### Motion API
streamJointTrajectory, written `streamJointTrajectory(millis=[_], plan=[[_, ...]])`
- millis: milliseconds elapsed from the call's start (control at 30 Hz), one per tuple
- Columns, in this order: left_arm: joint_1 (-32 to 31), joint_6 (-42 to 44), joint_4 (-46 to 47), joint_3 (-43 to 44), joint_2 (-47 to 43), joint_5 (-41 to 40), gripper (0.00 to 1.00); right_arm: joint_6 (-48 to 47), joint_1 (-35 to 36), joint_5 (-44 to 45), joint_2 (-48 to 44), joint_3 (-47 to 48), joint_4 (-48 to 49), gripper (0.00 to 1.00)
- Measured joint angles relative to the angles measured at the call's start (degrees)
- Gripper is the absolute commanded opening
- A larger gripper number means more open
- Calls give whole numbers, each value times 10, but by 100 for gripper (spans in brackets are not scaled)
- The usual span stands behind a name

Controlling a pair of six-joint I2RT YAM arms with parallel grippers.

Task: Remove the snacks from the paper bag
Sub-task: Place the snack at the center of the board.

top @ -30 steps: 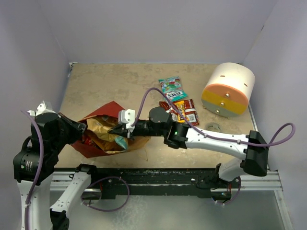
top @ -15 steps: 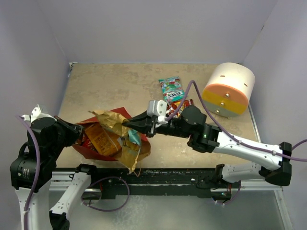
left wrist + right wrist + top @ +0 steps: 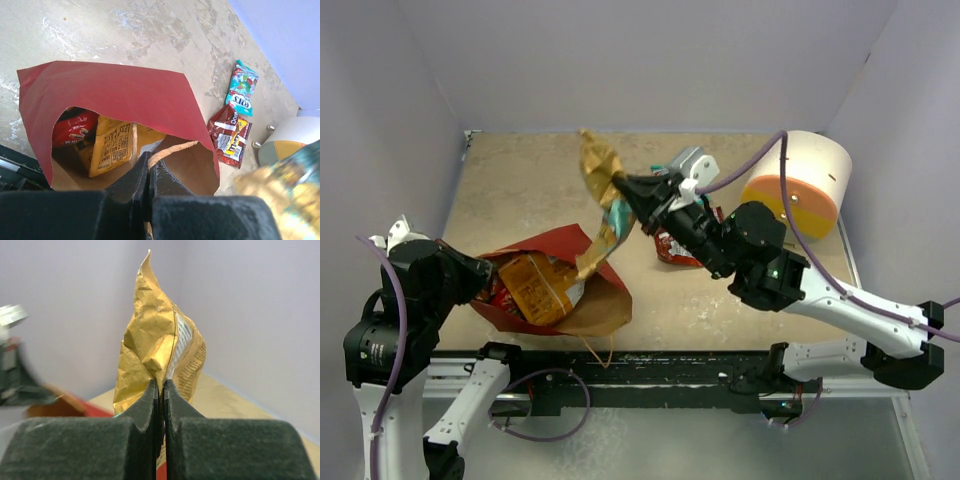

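Note:
The red paper bag point(image 3: 582, 250) lies open at the front left, with its brown inside showing point(image 3: 195, 167). My left gripper point(image 3: 483, 276) is shut on the bag's rim point(image 3: 149, 161). An orange packet point(image 3: 112, 145) and a red packet point(image 3: 74, 127) lie inside the bag. My right gripper point(image 3: 626, 186) is shut on a crinkly gold packet point(image 3: 600, 185), holding it in the air above and behind the bag; the packet fills the right wrist view point(image 3: 155, 335) above the jaws point(image 3: 161, 387). A teal candy pack point(image 3: 242, 87) and a red-and-silver packet point(image 3: 231, 135) lie on the table to the bag's right.
A white cylinder with an orange-yellow band point(image 3: 808, 182) stands at the back right, near the right wall. Pale walls close in the table on the left, back and right. The right arm point(image 3: 790, 285) reaches across the middle of the table.
My right gripper has pulled the gold packet out of the bag and lifted it up and back to the right. The bag's mouth has dropped back down, and my left gripper still holds it.

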Motion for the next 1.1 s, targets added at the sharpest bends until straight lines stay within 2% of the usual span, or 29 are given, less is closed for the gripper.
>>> streamJointTrajectory(millis=[133, 233, 500, 600, 733, 900, 1100], plan=[[0, 21, 1, 0, 1, 4, 0, -68, -39, 122, 37, 43, 16, 0], [0, 42, 7, 0, 9, 17, 0, -103, -86, 163, 72, 50, 21, 0], [0, 89, 18, 0, 31, 43, 0, -176, -167, 170, 160, 40, -27, 0], [0, 105, 21, 0, 29, 45, 0, -212, -187, 129, 143, 2, -49, 0], [0, 116, 21, 0, 34, 50, 0, -284, -225, 36, 76, -74, -77, 0], [0, 116, 22, -15, 37, 57, 0, -374, -332, -124, -3, -121, -99, 0], [0, 121, 38, -23, 41, 89, 0, -464, -460, -274, -11, -160, -92, 0]])
